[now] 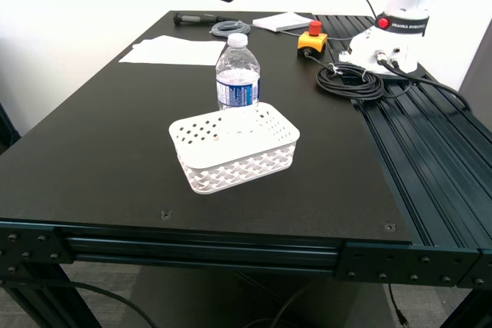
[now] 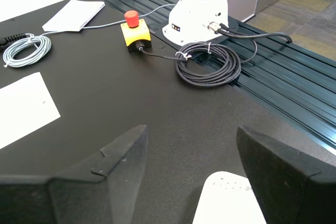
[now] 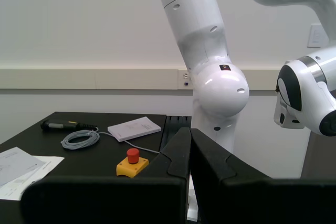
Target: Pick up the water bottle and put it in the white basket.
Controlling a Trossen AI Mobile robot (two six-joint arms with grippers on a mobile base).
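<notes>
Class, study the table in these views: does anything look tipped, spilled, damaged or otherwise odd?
Nothing stands out: the white basket stands upright, its open top facing up. The water bottle stands upright, capped, right behind it. Nothing looks spilled or damaged.

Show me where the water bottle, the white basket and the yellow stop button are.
water bottle [image 1: 237, 74]: exterior view, on its ribbed clear body above the label.
white basket [image 1: 244, 168]: exterior view, on its woven-lattice front side.
yellow stop button [image 2: 135, 33]: first wrist view, on the yellow housing under the red cap.
</notes>
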